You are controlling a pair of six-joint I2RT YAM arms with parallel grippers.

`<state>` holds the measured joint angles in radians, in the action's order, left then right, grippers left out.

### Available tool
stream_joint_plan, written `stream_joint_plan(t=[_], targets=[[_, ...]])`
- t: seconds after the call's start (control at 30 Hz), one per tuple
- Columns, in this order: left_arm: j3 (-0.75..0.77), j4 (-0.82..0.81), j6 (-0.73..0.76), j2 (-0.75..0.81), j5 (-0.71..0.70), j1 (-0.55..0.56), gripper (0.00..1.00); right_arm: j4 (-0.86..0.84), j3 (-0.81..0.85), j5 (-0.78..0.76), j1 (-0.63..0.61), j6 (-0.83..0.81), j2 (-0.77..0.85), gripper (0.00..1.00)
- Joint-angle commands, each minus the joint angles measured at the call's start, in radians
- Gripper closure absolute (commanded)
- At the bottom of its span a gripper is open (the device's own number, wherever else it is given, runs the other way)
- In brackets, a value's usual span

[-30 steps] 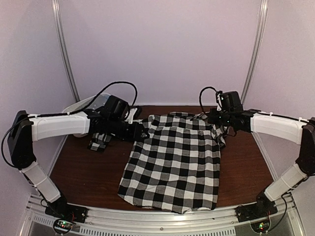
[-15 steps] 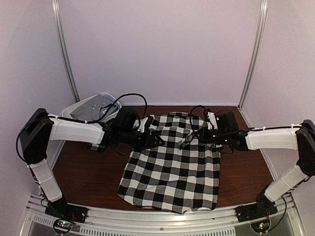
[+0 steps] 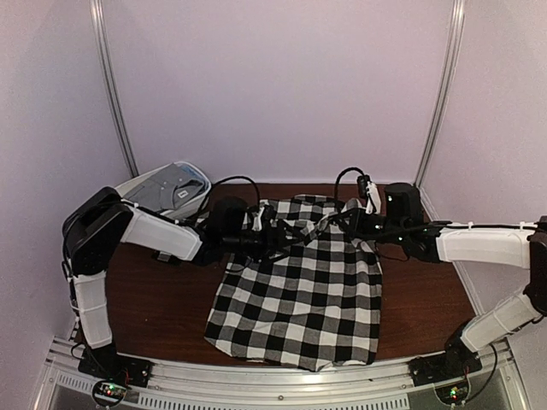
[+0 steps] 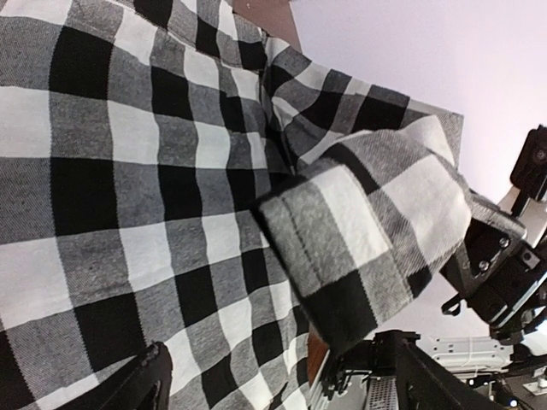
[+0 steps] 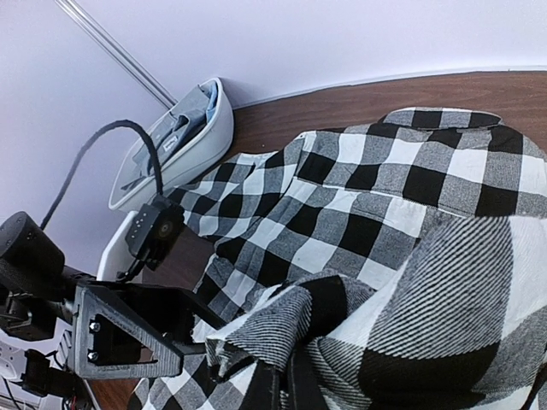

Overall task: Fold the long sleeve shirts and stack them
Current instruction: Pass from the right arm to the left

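The black-and-white checked long sleeve shirt (image 3: 299, 299) lies flat on the brown table (image 3: 145, 299), collar at the far side. My right gripper (image 3: 332, 225) is shut on its sleeve, and the cuff (image 4: 367, 231) is bunched above the chest; in the right wrist view the fingers (image 5: 286, 386) pinch the striped-looking fold (image 5: 291, 329). Facing it over the shirt's upper left, my left gripper (image 3: 275, 236) is open; its fingers (image 4: 145, 383) stand wide apart with only flat cloth below. The grey shirt (image 3: 171, 190) lies in the tub.
A white oval tub (image 3: 137, 184) stands at the far left corner, also in the right wrist view as the tub (image 5: 214, 128). Black cables loop above both wrists. Pale walls with metal rails close in the back and sides. An aluminium rail (image 3: 273, 376) runs along the near edge.
My right gripper carried the sleeve leftward over the shirt's chest. My left arm reached right toward it, and its jaws opened wide.
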<state>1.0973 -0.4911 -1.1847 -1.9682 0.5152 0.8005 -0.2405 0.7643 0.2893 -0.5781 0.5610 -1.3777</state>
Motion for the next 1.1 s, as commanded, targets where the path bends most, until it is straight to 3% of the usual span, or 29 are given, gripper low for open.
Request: stream_joint_plan(t=[0.0,0.17,0.53,0.67,0.93,1.07], targets=[[0.032,-0.265,-0.201,-0.053,0.022,0.006,0.06,-0.05,-0.01,0.036,-0.007,0.029,0.029,1.0],[0.04,-0.442,-0.345,-0.105,0.016,0.009,0.05,-0.061,-0.01,0.062,-0.008,0.036,0.036,1.0],[0.076,-0.457,-0.445,-0.126,-0.005,0.026,0.13,-0.094,-0.026,0.088,-0.008,0.054,0.065,1.0],[0.056,-0.499,-0.469,-0.125,-0.008,0.026,0.29,-0.085,-0.037,0.089,-0.008,0.05,0.074,1.0],[0.032,-0.528,-0.444,-0.112,-0.012,0.026,0.78,-0.038,-0.061,0.065,-0.008,0.015,0.087,1.0],[0.028,-0.458,-0.381,-0.087,-0.002,0.016,1.0,-0.038,-0.086,0.044,-0.007,0.016,0.079,0.99]])
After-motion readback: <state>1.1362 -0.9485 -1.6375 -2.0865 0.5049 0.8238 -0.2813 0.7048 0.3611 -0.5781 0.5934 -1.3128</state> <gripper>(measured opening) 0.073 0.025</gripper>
